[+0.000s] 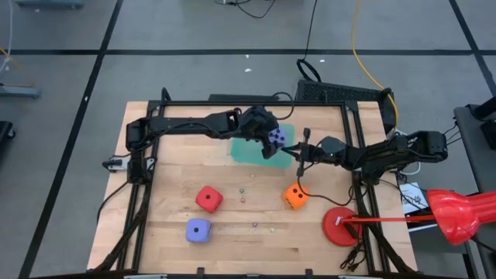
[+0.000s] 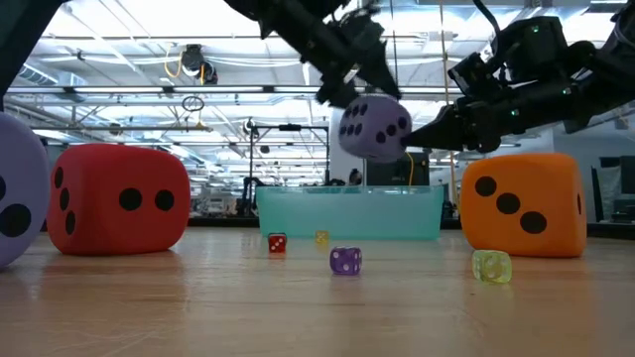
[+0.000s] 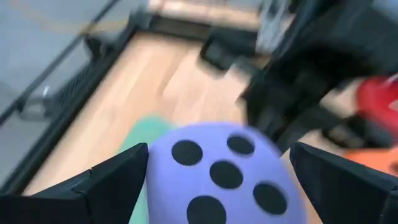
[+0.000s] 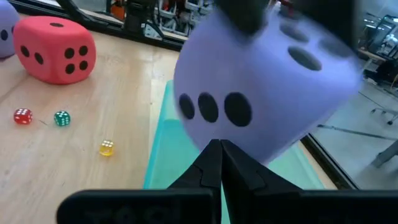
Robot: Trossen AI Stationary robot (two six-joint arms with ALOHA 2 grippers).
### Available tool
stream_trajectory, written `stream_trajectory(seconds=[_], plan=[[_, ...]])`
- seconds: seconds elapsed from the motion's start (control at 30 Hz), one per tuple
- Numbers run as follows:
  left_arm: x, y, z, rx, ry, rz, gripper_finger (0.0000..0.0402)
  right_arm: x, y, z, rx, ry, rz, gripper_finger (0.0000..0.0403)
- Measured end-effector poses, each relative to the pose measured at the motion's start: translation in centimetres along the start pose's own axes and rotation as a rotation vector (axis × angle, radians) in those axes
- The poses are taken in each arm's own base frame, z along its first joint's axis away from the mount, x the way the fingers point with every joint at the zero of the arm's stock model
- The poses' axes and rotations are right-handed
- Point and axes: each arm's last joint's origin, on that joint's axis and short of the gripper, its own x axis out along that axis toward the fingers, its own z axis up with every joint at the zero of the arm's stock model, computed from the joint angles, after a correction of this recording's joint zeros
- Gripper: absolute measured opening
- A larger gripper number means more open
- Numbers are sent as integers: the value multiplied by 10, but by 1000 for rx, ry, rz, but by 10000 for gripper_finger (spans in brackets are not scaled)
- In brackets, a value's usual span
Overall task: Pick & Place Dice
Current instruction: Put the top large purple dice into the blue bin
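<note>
My left gripper (image 1: pixel 273 139) holds a purple-blue die (image 1: pixel 277 138) in the air above the teal tray (image 1: pixel 249 151). In the low view the die (image 2: pixel 375 127) hangs well clear of the tray (image 2: pixel 347 213). My right gripper (image 1: pixel 298 153) is shut, and its tips (image 4: pixel 220 163) point at this die from close by on the table's right. An orange die (image 1: pixel 294 196), a red die (image 1: pixel 208 199) and a second purple-blue die (image 1: pixel 198 230) rest on the table nearer the front. My left gripper pinches the purple-blue die by two opposite faces, one finger (image 3: pixel 118 180) on each side near the die's edge (image 3: pixel 163 163). The fingers come from above, slanting from the table's left. The die is lifted clear above the tray, a several-pip face toward the wrist camera. My right gripper's shut tips stand right at the die's right side (image 2: pixel 407 134); I cannot tell whether they touch it.
Several tiny dice lie on the wood between the big ones, among them a small purple one (image 2: pixel 345 261) and a small red one (image 2: pixel 277 244). A red round disc (image 1: pixel 341 226) lies at the front right, with a red tool (image 1: pixel 457 213) beyond the table's edge.
</note>
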Motion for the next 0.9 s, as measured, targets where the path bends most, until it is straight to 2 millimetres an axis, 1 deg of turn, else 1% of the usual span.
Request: stream_trajectory(seconds=[0.2,0.67,0.9], plan=[[0,5,-10,-22,102,49,399,0,1,3,20,-15,-1,0],[-1,6,-15,-35,151,75,399,0,1,1,23,3,0,0],[-3,5,-24,-27,244,84,399,0,1,0,-1,15,4,0]])
